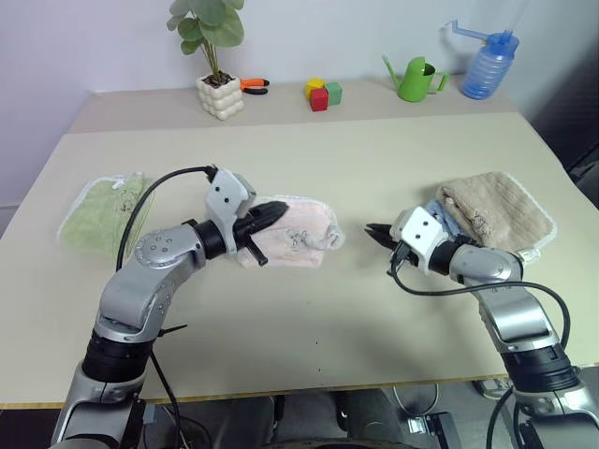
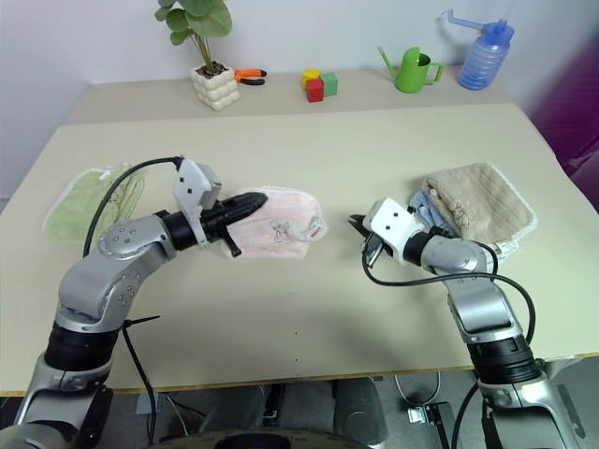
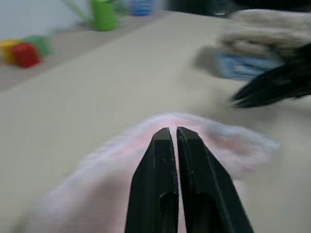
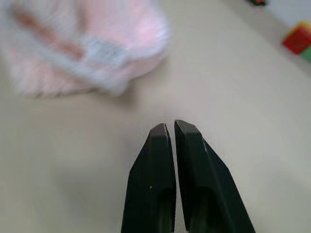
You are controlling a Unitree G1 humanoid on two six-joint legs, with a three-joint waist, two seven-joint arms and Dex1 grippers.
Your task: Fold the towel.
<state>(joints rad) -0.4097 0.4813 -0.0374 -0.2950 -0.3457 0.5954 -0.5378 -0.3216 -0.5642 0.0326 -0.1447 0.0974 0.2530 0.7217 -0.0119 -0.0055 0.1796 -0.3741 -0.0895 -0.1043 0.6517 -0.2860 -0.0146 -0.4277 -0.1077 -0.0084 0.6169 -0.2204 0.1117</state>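
Observation:
The pale pink towel (image 1: 298,236) lies folded into a small bundle at the middle of the table (image 1: 309,318), its white edging curled up at the right end. My left gripper (image 1: 281,208) hovers over the towel's left part, shut, with nothing between its fingers (image 3: 163,145); the pink cloth (image 3: 121,165) shows blurred beneath them. My right gripper (image 1: 374,231) sits a short way to the right of the towel, apart from it, shut and empty. In the right wrist view its fingertips (image 4: 163,133) point toward the towel (image 4: 87,43) over bare table.
A light green towel (image 1: 98,210) lies at the left. A beige-brown towel (image 1: 496,210) rests on a blue cloth (image 1: 440,213) at the right, just behind my right wrist. Along the back stand a potted plant (image 1: 221,94), pliers (image 1: 253,84), coloured blocks (image 1: 323,93), a green watering can (image 1: 416,79) and a blue bottle (image 1: 487,65).

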